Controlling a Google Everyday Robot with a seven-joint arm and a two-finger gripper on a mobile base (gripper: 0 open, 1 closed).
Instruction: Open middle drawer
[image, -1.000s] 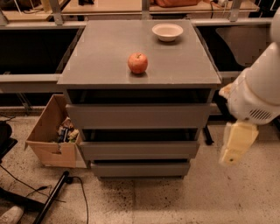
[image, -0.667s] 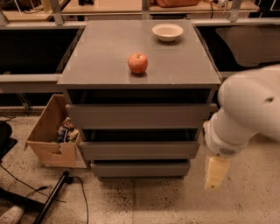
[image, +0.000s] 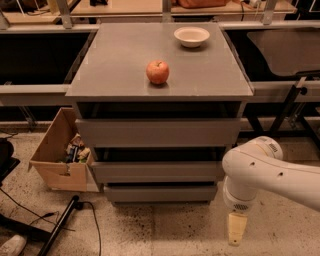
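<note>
Saw, in the one camera view, a grey cabinet with three drawers stacked down its front. Found the middle drawer between the taller top drawer and the smaller bottom drawer, sitting shut, with none of its inside on show and only a dark slot above its front. Noted a red apple near the middle of the cabinet top and a pale bowl toward the back right corner, well apart from the apple. Spotted the gripper low at the right, pointing down over the speckled floor, off the cabinet's front right corner, lower than the bottom drawer and touching none of the three. Could not tell its state, spread or pressed together. Traced the white arm from it up and out past the right edge. Marked an open cardboard box with clutter inside, on the floor just beside the cabinet's left side.
</note>
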